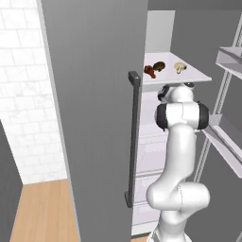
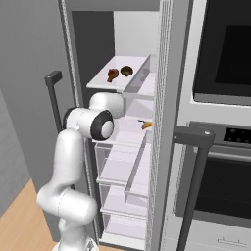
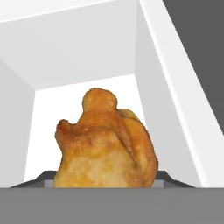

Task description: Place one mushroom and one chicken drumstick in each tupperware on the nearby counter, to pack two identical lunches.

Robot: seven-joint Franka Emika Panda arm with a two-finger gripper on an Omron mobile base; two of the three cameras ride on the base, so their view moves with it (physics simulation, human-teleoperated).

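Right at my fingertips, a golden chicken drumstick [image 3: 105,144] sits between the jaws; whether they've clamped it yet, I cannot tell. It's on a fridge shelf [image 2: 128,131]. Nothing looks packed, I reckon. White walls crowd both sides; farther up, another drumstick [image 1: 150,71] and mushrooms [image 1: 179,67] wait.

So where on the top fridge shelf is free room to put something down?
The top shelf is bare along its front edge and right corner. Its middle is crowded: two brown items at left, a mushroom beside them.
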